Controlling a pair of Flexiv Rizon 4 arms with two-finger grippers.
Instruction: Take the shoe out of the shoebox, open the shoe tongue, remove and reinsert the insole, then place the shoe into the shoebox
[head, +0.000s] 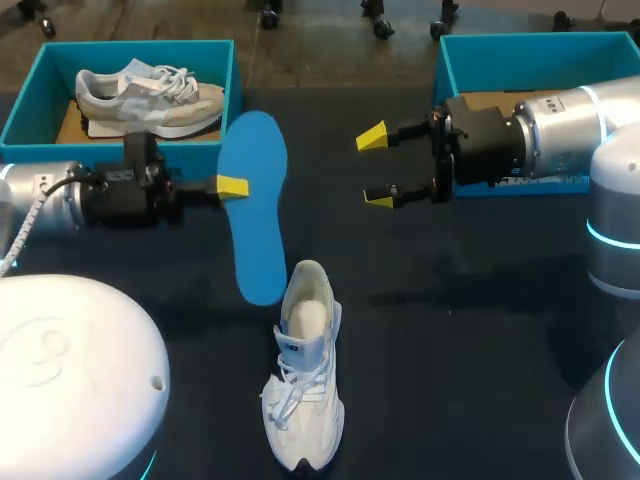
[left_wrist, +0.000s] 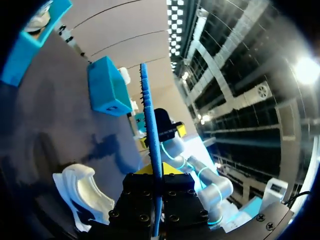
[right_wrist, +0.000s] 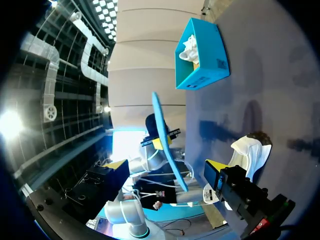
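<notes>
Dark tabletop (head: 470, 340) with a white shoe (head: 303, 370) lying on it. The left fingers (head: 232, 186) pinch the blue insole (head: 255, 205), one end just beside the shoe's heel. The right fingers (head: 372, 137) hang spread and empty. Reinserting likely needs the insole tip angled into the opening while the right arm steadies the shoe.

The left arm (head: 60, 200) enters level from the left. The left gripper (head: 232, 187) is clamped on the insole (head: 255, 200); its second finger is hidden, apparently behind it. The right arm (head: 560, 130) enters level from the right. The right gripper (head: 376, 168) has its fingers spread wide, holds nothing and points toward the left gripper.
</notes>
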